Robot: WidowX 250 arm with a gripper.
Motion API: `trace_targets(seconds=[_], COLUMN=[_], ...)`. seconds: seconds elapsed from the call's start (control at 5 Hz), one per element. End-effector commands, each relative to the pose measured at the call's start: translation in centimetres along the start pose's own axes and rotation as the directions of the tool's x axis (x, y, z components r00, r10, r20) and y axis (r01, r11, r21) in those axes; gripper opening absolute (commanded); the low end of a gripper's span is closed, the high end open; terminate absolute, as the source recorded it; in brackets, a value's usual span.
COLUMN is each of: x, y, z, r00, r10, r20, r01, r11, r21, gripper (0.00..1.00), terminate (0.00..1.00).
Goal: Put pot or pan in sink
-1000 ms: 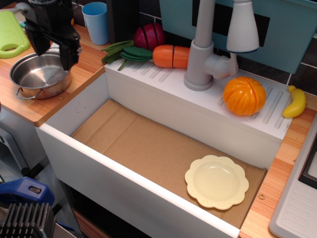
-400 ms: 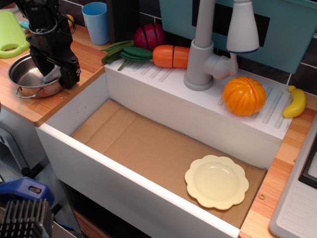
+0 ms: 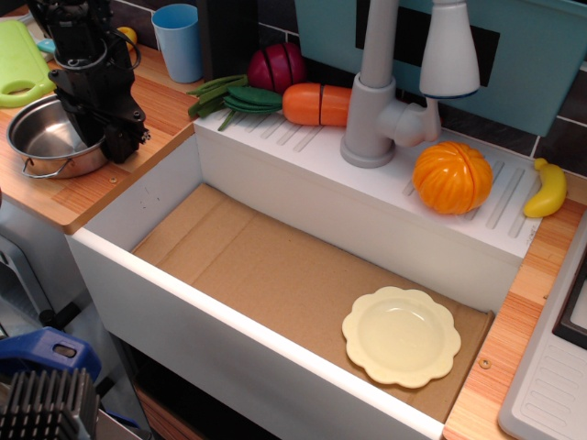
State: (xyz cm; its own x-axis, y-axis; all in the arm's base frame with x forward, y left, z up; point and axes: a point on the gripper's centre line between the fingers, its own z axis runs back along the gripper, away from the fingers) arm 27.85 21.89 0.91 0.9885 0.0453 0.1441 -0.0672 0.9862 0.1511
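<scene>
The small shiny steel pot sits on the wooden counter at the far left, outside the sink, with a wire loop handle at its front. My black gripper is down on the pot's right rim, with its fingers closed together over that rim. The sink is the large white basin with a brown cardboard floor, a ridged ledge and a grey faucet. The basin's left wall stands just right of my gripper.
A pale yellow scalloped plate lies on the sink floor at the right. An orange pumpkin, banana, carrot, green beans and a red onion sit along the ledge. A blue cup and green board are behind the pot.
My gripper came down and moved left onto the pot's right rim, and its fingers drew together. The pot slid a little to the left on the counter.
</scene>
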Motion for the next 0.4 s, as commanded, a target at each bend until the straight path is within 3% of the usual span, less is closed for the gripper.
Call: trace_targets(seconds=[0.0,0.2], x=[1.1,1.6], y=[-0.3,-2.5], z=[2.9,4.0], r00=[0.999,0.998], r10=[0.018,0.057], r20=[0.05,0.034], r01=[-0.019,-0.058], r11=[0.999,0.998], r21=[0.038,0.025], gripper=[0.0,0.0], terminate=[0.0,0.0])
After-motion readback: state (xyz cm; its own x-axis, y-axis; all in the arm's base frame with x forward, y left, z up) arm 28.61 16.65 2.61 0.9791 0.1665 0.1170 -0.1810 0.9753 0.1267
